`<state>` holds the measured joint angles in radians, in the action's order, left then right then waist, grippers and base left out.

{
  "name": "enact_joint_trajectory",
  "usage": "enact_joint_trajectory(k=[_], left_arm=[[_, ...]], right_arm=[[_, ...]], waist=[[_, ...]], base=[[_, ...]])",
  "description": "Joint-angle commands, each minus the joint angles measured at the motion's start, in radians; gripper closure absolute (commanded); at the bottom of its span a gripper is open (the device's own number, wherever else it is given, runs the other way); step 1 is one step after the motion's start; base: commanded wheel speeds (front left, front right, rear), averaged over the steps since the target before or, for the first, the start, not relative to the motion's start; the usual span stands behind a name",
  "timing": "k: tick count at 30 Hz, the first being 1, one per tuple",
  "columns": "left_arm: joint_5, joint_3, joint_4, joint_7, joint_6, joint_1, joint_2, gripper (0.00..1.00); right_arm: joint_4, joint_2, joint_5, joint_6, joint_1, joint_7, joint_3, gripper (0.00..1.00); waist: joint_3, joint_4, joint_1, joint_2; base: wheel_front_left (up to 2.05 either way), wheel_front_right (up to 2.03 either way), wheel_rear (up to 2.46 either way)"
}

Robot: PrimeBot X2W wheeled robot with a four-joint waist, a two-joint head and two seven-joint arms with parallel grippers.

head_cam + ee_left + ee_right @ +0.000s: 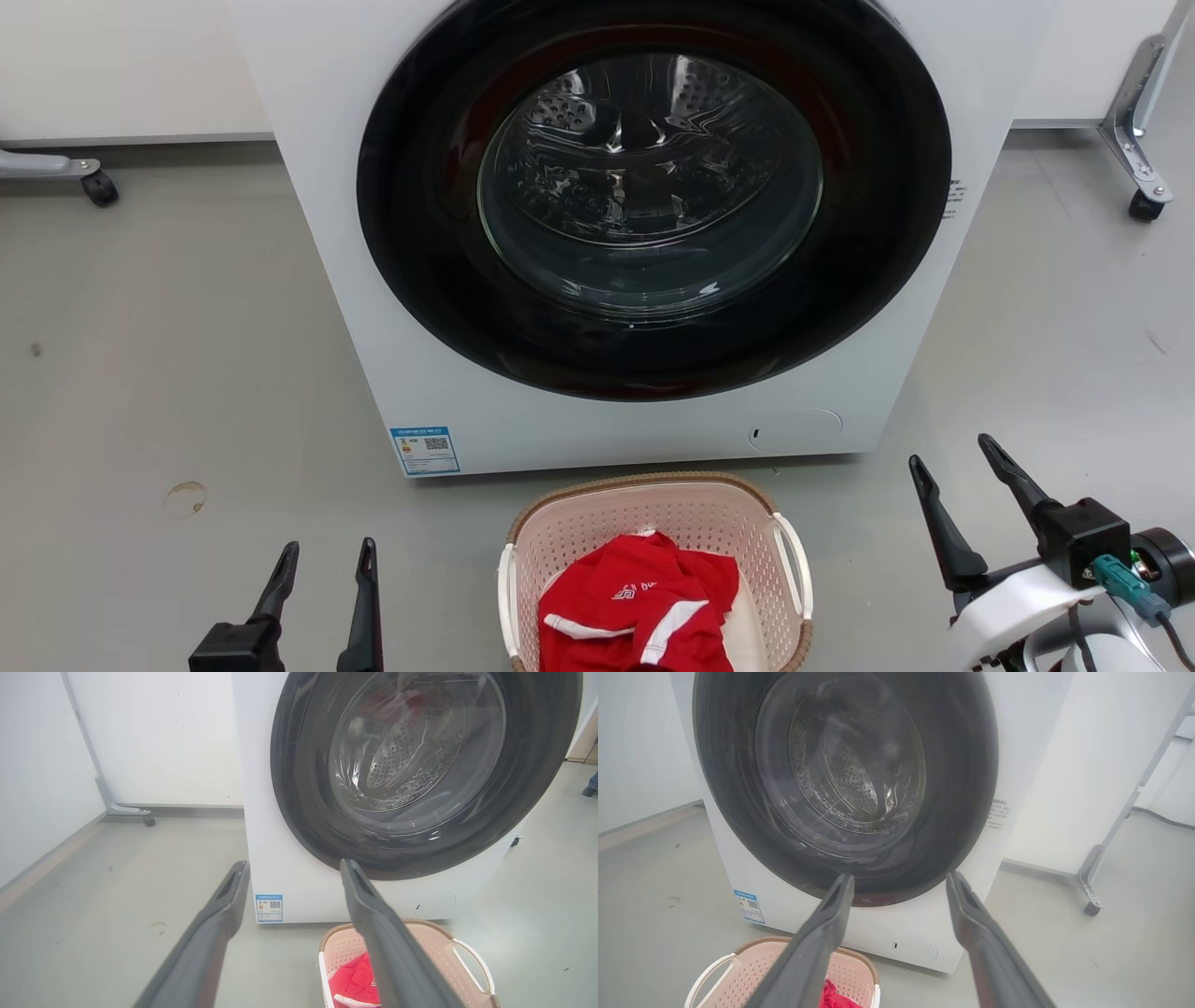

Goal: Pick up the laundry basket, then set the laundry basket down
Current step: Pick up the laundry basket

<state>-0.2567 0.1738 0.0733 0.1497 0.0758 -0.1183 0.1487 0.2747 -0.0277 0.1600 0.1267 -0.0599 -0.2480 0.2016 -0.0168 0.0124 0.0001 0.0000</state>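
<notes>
Bottom centre: laundry basket (pixel 597 532) on floor (pixel 187 373) before washing machine (pixel 355 308), holding red garment (pixel 644 607). Flanking it, left hand (pixel 330 551) and right hand (pixel 952 450), both spread, empty.

Pink-cream perforated laundry basket (pixel 738 532), red-white garment (pixel 644 607)

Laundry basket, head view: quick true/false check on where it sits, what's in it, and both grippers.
1. The laundry basket stands upright on the floor in front of the washing machine. True.
2. The basket is empty. False: a red garment with white trim lies inside it.
3. The left gripper is shut on one of the basket's white handles. False: its fingers are spread open and it is off to the basket's left, touching nothing.
4. The right gripper is open and holds nothing. True.
</notes>
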Motion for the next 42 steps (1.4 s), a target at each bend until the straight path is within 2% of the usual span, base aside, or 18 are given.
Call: enact_joint_trajectory(k=[1,10,21,31,42], left_arm=[[-0.006,-0.03,-0.029,0.003,0.006,0.022,0.01,0.0],[-0.023,-0.024,-0.026,-0.016,0.007,0.023,0.01,0.0],[-0.047,-0.019,-0.021,-0.029,-0.001,0.069,0.005,0.0],[-0.085,-0.015,0.062,0.008,-0.036,0.176,-0.01,0.0],[-0.133,0.002,0.242,0.06,-0.109,0.33,-0.037,0.0]], right_arm=[[-0.026,-0.023,0.006,0.004,-0.054,-0.014,0.015,0.0],[-0.015,-0.023,0.022,0.004,-0.054,-0.014,0.015,0.0],[-0.02,-0.023,0.023,0.004,-0.079,-0.014,0.001,0.0],[0.001,-0.023,0.051,0.004,-0.107,-0.014,-0.012,0.0],[0.038,-0.023,0.071,0.004,-0.166,-0.014,-0.042,0.0]], waist=[[0.0,0.0,-0.0001,0.0],[0.017,0.001,-0.0001,0.0],[0.135,0.016,-0.0001,0.0],[0.327,0.042,-0.0001,0.0],[0.523,0.051,-0.0001,0.0]], base=[[0.0,0.0,0.0],[0.0,0.0,0.0],[0.0,0.0,0.0],[0.0,0.0,0.0],[0.0,0.0,0.0]])
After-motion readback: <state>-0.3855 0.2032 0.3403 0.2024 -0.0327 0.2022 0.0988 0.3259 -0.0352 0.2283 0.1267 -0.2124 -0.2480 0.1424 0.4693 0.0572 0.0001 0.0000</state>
